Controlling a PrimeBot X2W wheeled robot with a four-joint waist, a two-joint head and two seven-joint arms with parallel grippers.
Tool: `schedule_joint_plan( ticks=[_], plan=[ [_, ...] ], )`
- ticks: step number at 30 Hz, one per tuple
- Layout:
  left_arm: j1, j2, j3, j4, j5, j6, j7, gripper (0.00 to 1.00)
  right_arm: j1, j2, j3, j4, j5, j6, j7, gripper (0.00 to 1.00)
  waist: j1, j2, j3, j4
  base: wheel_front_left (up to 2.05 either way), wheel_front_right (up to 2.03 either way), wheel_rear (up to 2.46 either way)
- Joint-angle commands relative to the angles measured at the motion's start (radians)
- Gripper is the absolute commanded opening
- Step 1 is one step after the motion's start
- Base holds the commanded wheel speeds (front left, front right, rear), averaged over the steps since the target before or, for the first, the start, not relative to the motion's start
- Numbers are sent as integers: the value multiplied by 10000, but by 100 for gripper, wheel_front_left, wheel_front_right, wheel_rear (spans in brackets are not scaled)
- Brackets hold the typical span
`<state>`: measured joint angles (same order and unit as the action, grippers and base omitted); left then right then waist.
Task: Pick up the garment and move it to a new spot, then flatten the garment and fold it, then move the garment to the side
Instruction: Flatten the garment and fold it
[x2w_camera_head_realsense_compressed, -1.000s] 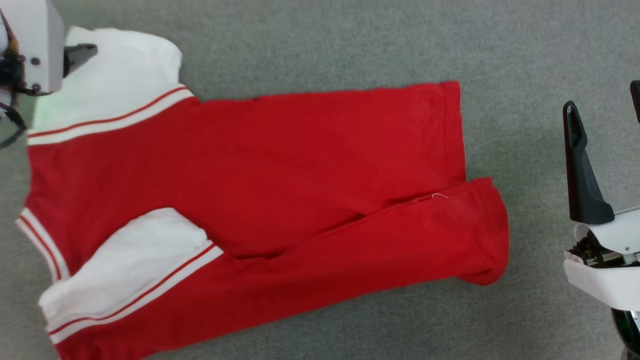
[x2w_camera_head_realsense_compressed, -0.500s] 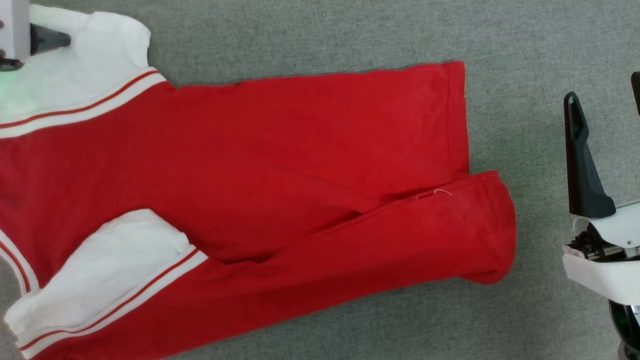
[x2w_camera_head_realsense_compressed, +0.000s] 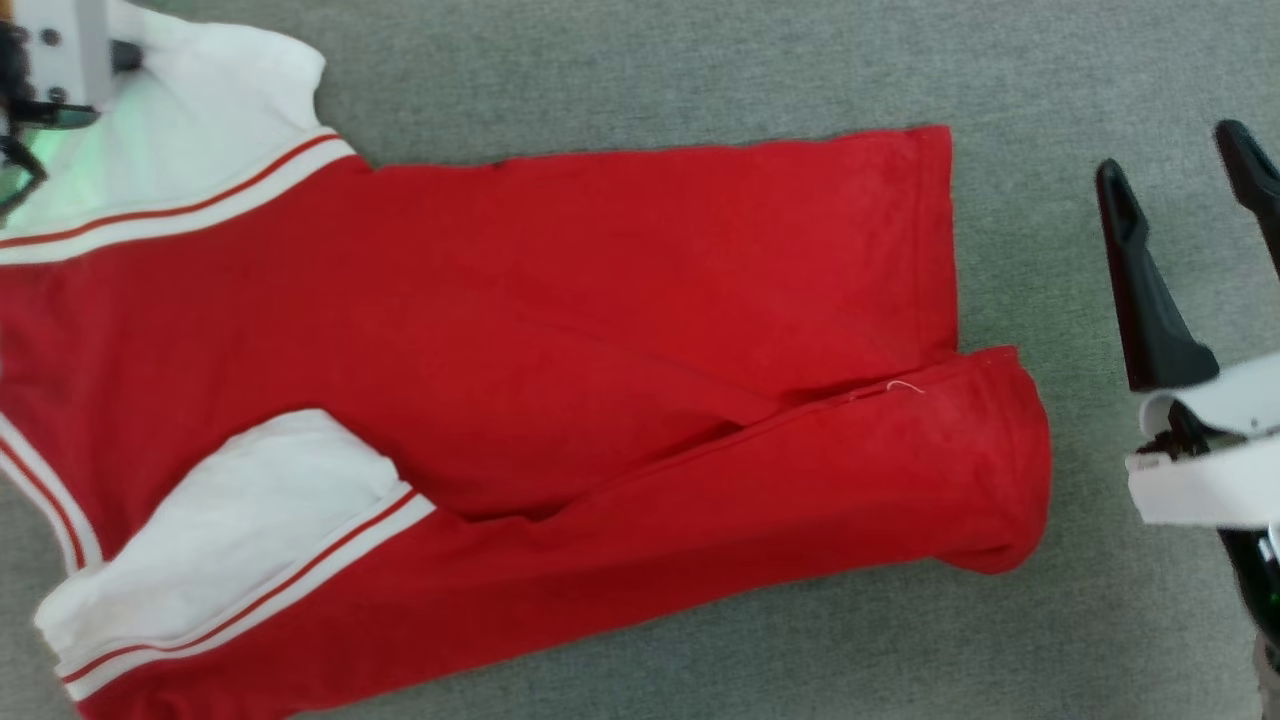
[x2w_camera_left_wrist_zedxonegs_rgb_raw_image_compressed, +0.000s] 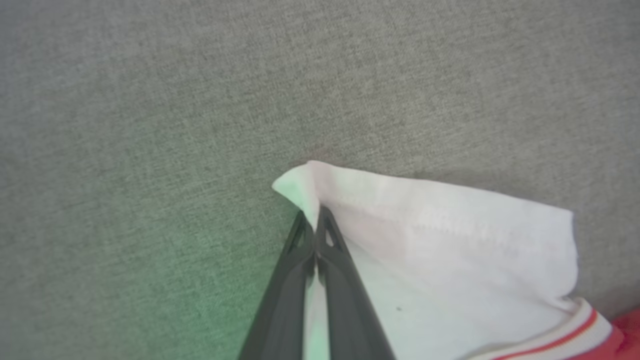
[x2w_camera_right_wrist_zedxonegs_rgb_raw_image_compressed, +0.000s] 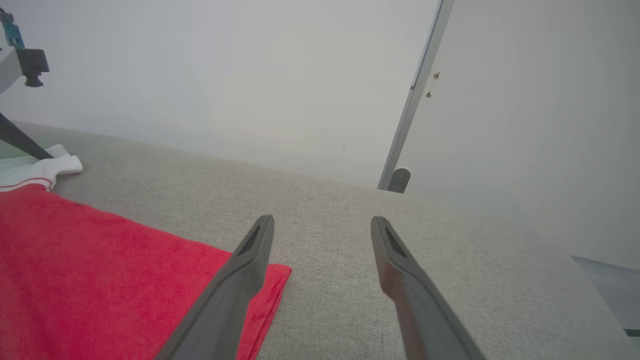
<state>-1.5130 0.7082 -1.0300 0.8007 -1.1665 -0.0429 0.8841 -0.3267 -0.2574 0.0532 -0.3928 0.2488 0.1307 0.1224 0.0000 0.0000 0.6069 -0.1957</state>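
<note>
garment (x2w_camera_head_realsense_compressed: 600, 300): lying spread on the grey fabric surface (x2w_camera_head_realsense_compressed: 700, 60), near edge folded over
left gripper (x2w_camera_left_wrist_zedxonegs_rgb_raw_image_compressed: 314, 222): pinched tight on the corner of 1 white sleeve (x2w_camera_left_wrist_zedxonegs_rgb_raw_image_compressed: 440, 240)
right gripper (x2w_camera_right_wrist_zedxonegs_rgb_raw_image_compressed: 322, 225): 2 fingers wide apart, beside the garment, holding nothing

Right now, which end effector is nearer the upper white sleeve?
Left. The left end effector is shut on the sleeve's corner; the right end effector stands open beyond the hem, at the opposite end.
</note>
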Motion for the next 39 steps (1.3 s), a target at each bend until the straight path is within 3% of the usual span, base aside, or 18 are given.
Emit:
schedule_joint_plan(
  ticks=[1, 10, 14, 20, 29, 30, 31, 33, 34, 39],
  plan=[
    [436, -441, -234, 69, 27, -127, 50, 0, -279, -139, 82, 82, 286, -1, 539, 100, 0, 0, -72, 129, 0, 0, 0],
    [126, -1113, -197, 370, -2, -392, -358, 0, -2010, -1133, 322, 866, 2117, -1, 6036, 100, 0, 0, -110, 917, 0, 0, 0],
    [-98, -1450, -220, 407, 65, -537, -536, 0, -2699, -1518, 361, 1249, 2383, -1, 8137, 100, 0, 0, 32, 1398, 0, 0, 0],
    [-348, -1897, -247, 547, 98, -697, -826, 0, -3330, -1419, 481, 1756, 2880, -1, 10048, 100, 0, 0, 248, 1939, 0, 0, 0],
    [-360, -2288, -348, 913, -13, -835, -1130, 0, -3581, -1824, 841, 2544, 2526, -3, 12495, 100, 0, 0, 267, 2207, 0, 0, 0],
    [-370, -2313, -365, 948, -25, -850, -1159, 0, -3548, -1816, 856, 2583, 2568, -3, 12742, 95, 0, 0, 255, 2202, 0, 0, 0],
    [-388, -2332, -381, 994, -40, -860, -1178, 0, -3563, -1749, 832, 2633, 2632, -3, 12977, 78, 0, 0, 245, 2195, 0, 0, 0],
    [-408, -2410, -402, 1052, -79, -860, -1220, 0, -3660, -1860, 1008, 2679, 2625, -3, 13416, 5, 0, 0, 229, 2190, 0, 0, 0],
    [-421, -2449, -415, 1066, -87, -866, -1239, 0, -3678, -1870, 1027, 2701, 2717, -3, 13555, 0, 0, 0, 221, 2192, 0, 0, 0],
    [-527, -2582, -441, 1129, -144, -885, -1434, 0, -4026, -1792, 840, 2673, 2513, -3, 13395, 0, 0, 0, 177, 2216, 0, 0, 0]
  ],
)
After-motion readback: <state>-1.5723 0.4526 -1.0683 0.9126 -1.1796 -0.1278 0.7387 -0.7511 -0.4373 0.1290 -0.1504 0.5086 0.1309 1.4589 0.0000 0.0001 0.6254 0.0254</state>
